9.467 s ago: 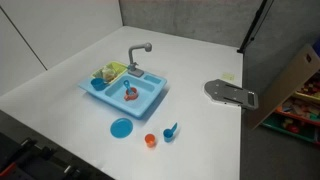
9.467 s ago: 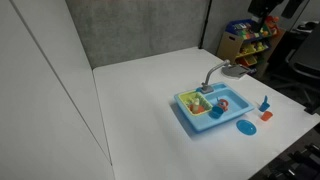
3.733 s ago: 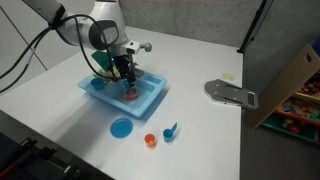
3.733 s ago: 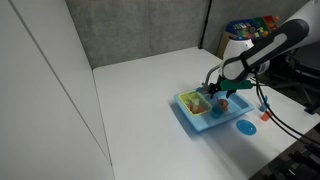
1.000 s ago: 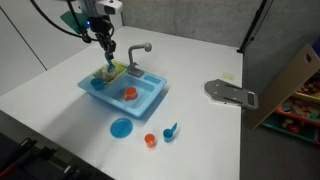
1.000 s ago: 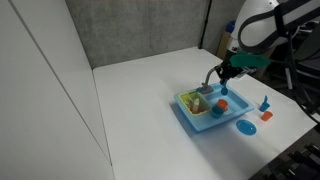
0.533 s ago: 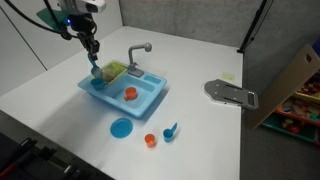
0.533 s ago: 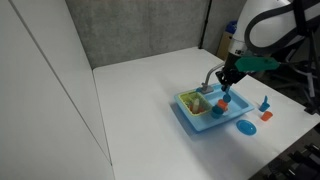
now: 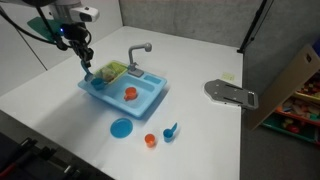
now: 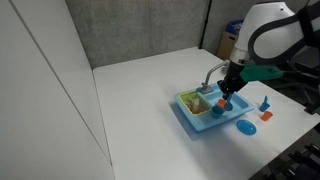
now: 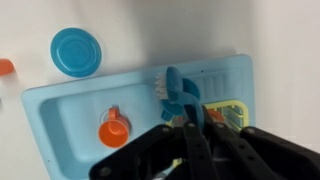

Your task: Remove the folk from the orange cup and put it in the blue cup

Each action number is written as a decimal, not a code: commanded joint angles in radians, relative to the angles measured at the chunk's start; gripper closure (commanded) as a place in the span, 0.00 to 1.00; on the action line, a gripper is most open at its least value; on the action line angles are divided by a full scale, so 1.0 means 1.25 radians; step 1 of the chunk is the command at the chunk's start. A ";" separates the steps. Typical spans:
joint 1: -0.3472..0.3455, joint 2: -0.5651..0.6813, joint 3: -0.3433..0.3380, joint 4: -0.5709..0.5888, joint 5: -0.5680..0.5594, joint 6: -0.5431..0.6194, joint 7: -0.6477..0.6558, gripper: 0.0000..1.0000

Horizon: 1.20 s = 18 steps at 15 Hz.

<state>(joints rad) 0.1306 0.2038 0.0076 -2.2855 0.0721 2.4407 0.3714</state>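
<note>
The orange cup stands in the basin of the blue toy sink. The blue cup sits at the sink's other end, beside a yellow-green rack. My gripper hangs above that end with its fingers shut, the tips just over the blue cup in the wrist view. The blue folk shows plainly between the fingers; in both exterior views it can be seen hanging from the gripper.
A flat blue plate, a smaller orange cup and a blue scoop lie on the white table in front of the sink. The grey faucet rises at the sink's back. A grey plate lies farther off.
Over the last second my gripper has moved sideways and down, away from the faucet toward the sink's rack end, still shut. The orange cup has stayed in the basin.
</note>
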 commanded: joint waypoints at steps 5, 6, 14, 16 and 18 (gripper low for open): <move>-0.011 0.027 0.018 0.007 0.013 0.063 -0.031 0.96; -0.011 0.033 0.019 0.011 0.013 0.066 -0.031 0.96; -0.010 0.088 0.020 0.042 0.011 0.099 -0.041 0.96; -0.010 0.098 0.020 0.048 0.011 0.111 -0.048 0.96; -0.011 0.104 0.020 0.054 0.012 0.117 -0.052 0.96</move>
<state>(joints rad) 0.1305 0.3131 0.0237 -2.2469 0.0721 2.5760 0.3441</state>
